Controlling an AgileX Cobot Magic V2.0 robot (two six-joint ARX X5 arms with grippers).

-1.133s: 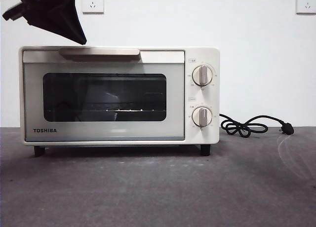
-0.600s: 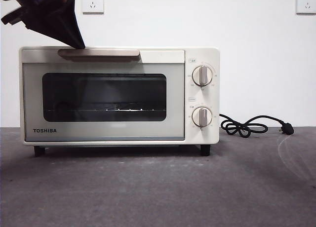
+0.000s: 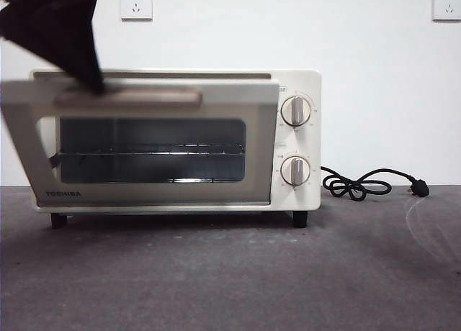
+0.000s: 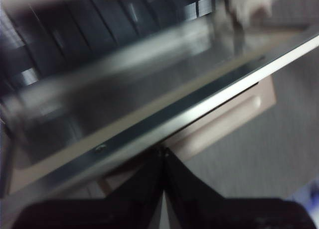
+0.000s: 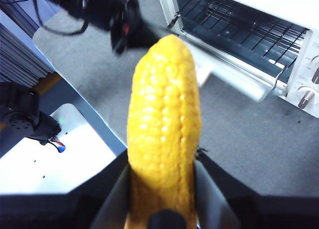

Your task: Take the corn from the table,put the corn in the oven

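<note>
We see the oven on the table with its door tilted partway open, the top edge swung outward and the wire rack showing behind the glass. The left gripper comes in from the upper left and sits on the near end of the handle. In the left wrist view its jaws meet at a point right at the door's edge, beside the handle; the picture is blurred, so we think they are pressed together but hold nothing between them.

The right gripper is clamped on the corn, which stands up between the two jaws, raised above the table and well apart from the oven, whose open mouth lies beyond it.

A power cord lies coiled on the table to the oven's right.
</note>
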